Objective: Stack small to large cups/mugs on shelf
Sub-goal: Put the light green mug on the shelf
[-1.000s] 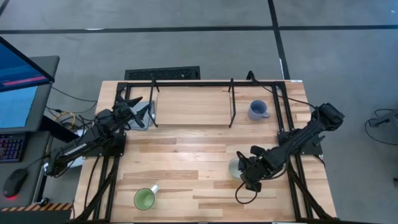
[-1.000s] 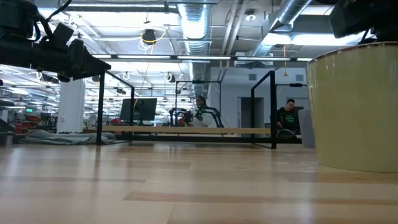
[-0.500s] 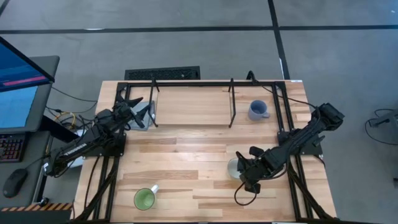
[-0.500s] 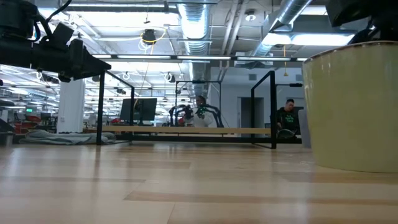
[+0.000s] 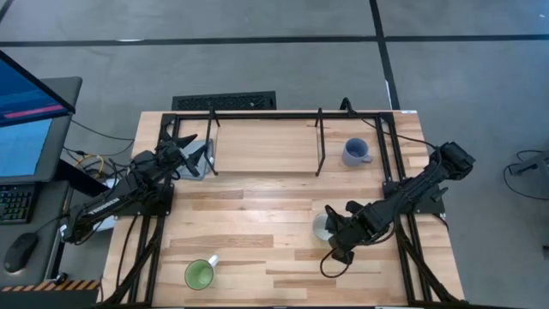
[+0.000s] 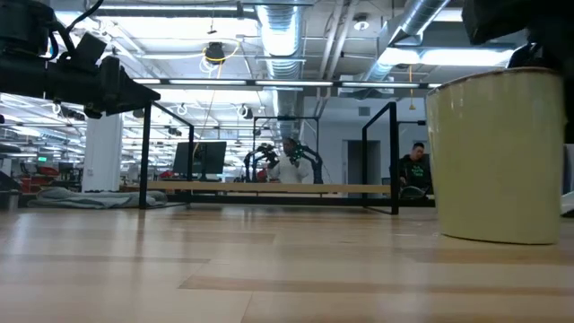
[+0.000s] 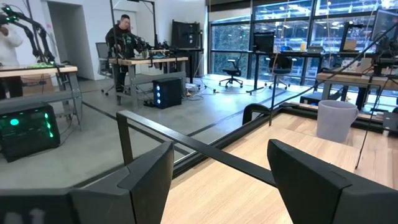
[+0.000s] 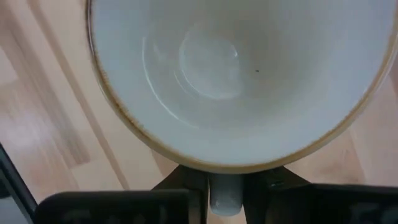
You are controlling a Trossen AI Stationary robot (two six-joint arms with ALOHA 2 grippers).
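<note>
We see our right gripper (image 5: 333, 233) low over the table (image 5: 257, 215), near the front right part. Its two fingers are pressed in on the handle of the white mug (image 5: 322, 227). In the right wrist view the handle (image 8: 224, 190) sits between the two dark fingers (image 8: 177, 180), and we look straight down into the mug's round pale inside. In the low view the white mug (image 6: 498, 157) looks big and close, and it stands upright on the wood.

Our left gripper (image 5: 196, 153) waits near the back left of the table, just beside the left end of the shelf (image 5: 266, 146). Its fingers are spread wide and hold nothing. In the left wrist view we see the two dark fingers (image 7: 146, 177) apart, with a black bar of the shelf frame in front of them.

Now we count. There are three mugs. The blue-grey mug (image 5: 355, 152) stands on the table just past the shelf's right end. The green mug (image 5: 200, 273) stands on the table near the front left, well apart from the others. The white mug is on the table in the pinch of our right gripper. There is one shelf, at the back of the table, with thin black rods standing up.
</note>
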